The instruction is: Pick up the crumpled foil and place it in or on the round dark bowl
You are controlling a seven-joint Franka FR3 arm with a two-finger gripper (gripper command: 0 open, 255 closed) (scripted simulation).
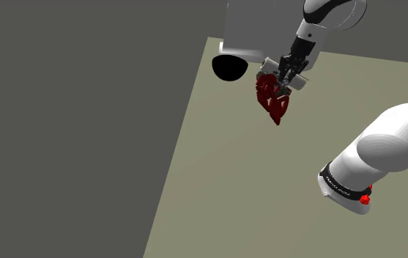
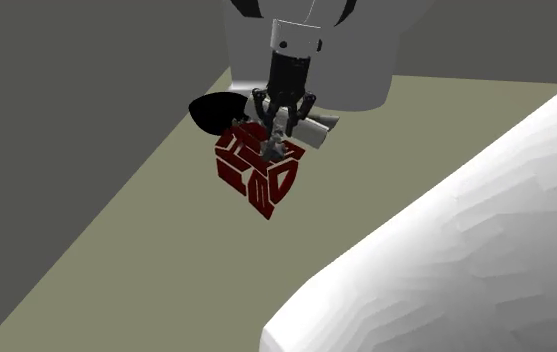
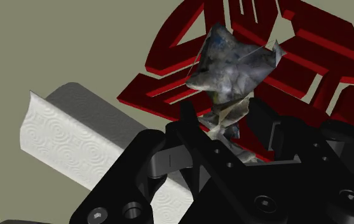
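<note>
Two black fingers (image 3: 189, 130) are clamping the crumpled foil (image 3: 231, 63), the gripper (image 2: 280, 128) pinching only its lower end while most of the wad is sticking out past the tips, over the dark red emblem-shaped piece (image 3: 309, 57) and beside the white embossed roll (image 3: 67, 137). That thin grip is looking like the worry: on the way to the round dark bowl (image 1: 229, 68) (sitting near, toward the shoulder view's left, at the olive surface's (image 1: 268, 190) edge) the foil could be slipping free, and a low sweep could be knocking the red piece or the roll. Arm is reaching up and away from the stand, wrist pointing steeply down, just in front of the pale grey box (image 1: 257, 29)
</note>
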